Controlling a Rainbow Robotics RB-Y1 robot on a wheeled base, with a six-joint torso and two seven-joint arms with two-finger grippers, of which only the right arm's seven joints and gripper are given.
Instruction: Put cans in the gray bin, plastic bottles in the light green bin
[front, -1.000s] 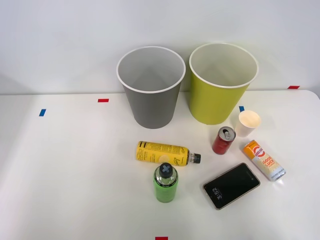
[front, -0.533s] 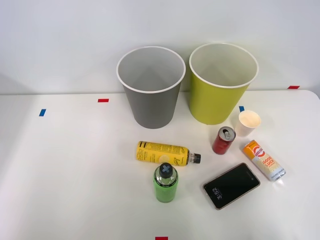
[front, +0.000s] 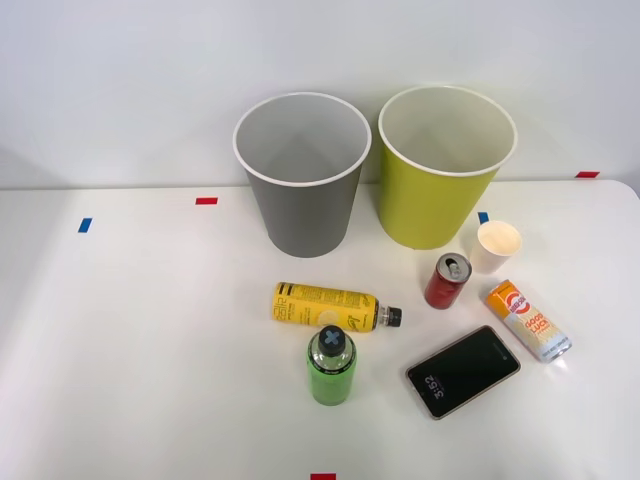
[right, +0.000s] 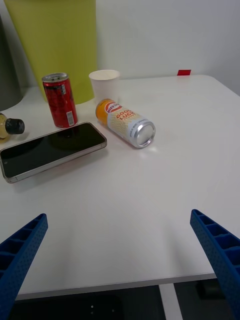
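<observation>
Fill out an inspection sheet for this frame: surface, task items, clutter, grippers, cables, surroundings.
Surface: white table, red and blue tape marks.
Job's things: gray bin and light green bin upright at back; red can upright; orange can lying; yellow bottle lying; green bottle upright.
Clutter: paper cup, smartphone.
Grippers: right gripper open, at table's edge.
Cables: nothing seen.
Surroundings: plain white wall.

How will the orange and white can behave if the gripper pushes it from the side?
The orange and white can lies on its side on the smooth table, so it will probably roll. It could bump the phone close beside it. Its round, glossy wall may slip when pinched.
</observation>
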